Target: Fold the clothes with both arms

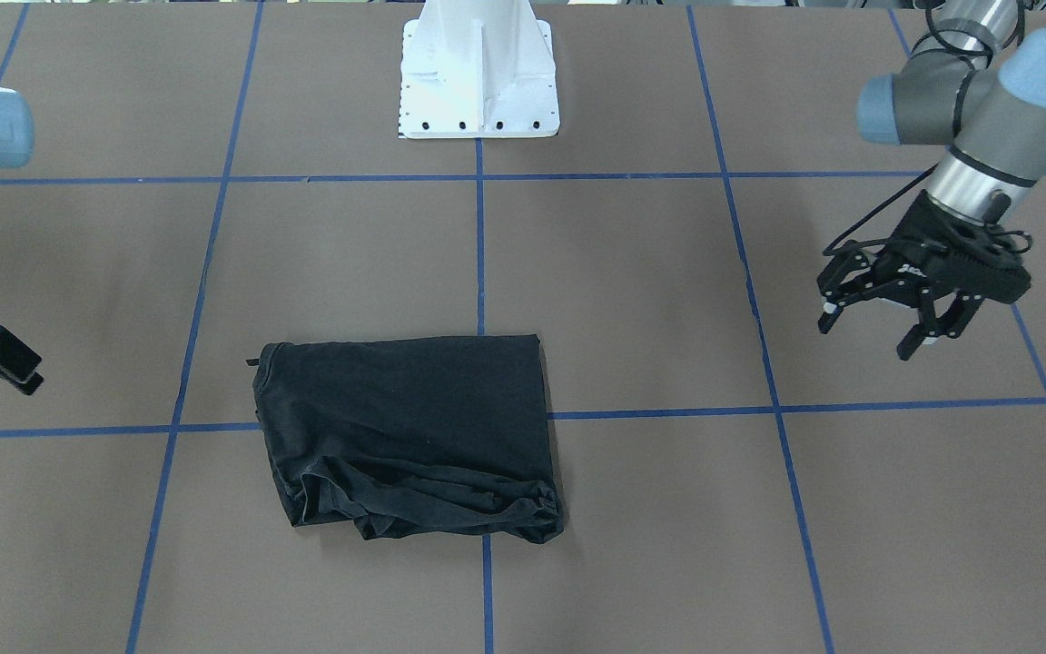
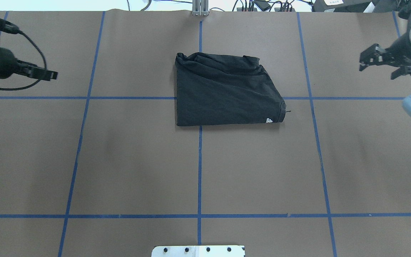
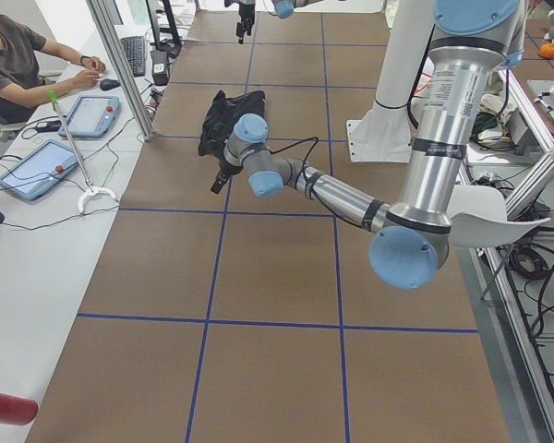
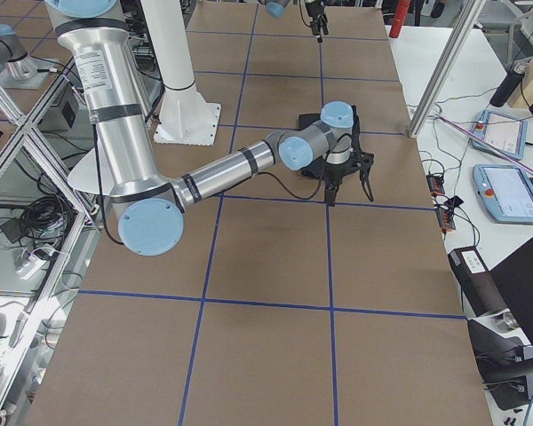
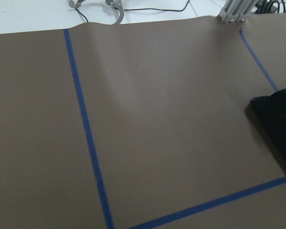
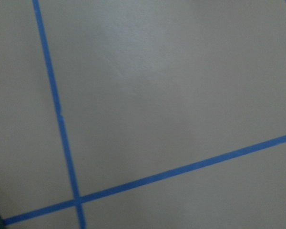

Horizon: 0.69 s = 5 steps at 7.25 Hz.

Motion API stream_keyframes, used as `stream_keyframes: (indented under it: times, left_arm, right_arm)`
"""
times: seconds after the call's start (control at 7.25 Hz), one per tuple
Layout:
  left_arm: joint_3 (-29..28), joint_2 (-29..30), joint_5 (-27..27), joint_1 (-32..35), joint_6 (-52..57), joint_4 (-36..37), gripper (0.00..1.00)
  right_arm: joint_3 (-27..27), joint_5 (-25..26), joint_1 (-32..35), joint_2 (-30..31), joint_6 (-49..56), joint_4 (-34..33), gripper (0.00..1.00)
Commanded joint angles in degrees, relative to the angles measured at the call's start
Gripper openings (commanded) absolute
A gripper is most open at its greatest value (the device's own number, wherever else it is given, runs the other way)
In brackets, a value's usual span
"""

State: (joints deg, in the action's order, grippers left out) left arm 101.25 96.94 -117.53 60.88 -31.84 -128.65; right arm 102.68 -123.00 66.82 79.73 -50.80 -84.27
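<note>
One white base [image 2: 198, 251] sat at the near edge of the table [image 2: 137, 160]. Beyond it lay a wide stretch of brown surface crossed by blue tape lines [image 2: 199, 171].

Past the middle of the table lay the black shirt [image 2: 219, 96], folded into a compact, roughly rectangular packet across the centre line. Its near edge was straight and flat, and a small white logo [image 2: 269, 120] showed at the near right corner. Its far edge was bunched and wrinkled, with loose cloth rolled up along it.

At about the same depth, well apart from the shirt on either side, both arms hung over bare table. The left pincer [image 1: 868, 331] had its fingers spread wide and gripped nothing. The right pincer [image 2: 377, 71] was likewise spread and empty. Each wrist camera showed mostly brown table and tape, and both caught a bit of the shirt.

At the far edge stood a metal post [image 2: 200, 8] with cables [image 2: 262, 5] behind it.

The folding looked close to finished. If one more fold or a tidy was wanted, both pincers would need to come in together, drop to the rumpled far edge, pinch it near its two ends and carry it evenly towards the near edge.
</note>
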Motion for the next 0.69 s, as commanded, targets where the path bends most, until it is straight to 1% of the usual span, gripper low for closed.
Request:
stream_keyframes:
  times: [0.0,0.14,0.28,0.41,0.55]
  left_arm:
    - [-0.26,-8.31,-5.5,11.49,20.76,0.24,1.0]
    - [-0.17,-11.13,-7.08,15.19,24.85,0.59,1.0]
    - [-0.35,-12.12,-12.23,19.06,27.85,3.46,1.0]
    - [1.22,-12.13,-16.55,19.88,29.36,8.45,1.0]
    - [3.32,-13.43,-16.5,19.97,29.11,10.33,1.0]
  right_arm:
    - [4.27,-3.19,7.67,11.19,18.46,-0.19,1.0]
    - [4.63,-7.3,12.06,15.32,28.29,-0.02,1.0]
    - [4.81,-9.52,14.63,17.89,35.0,-0.02,1.0]
    - [6.55,-11.72,14.83,19.92,36.11,0.07,1.0]
    - [7.35,-12.0,14.92,20.98,36.21,0.07,1.0]
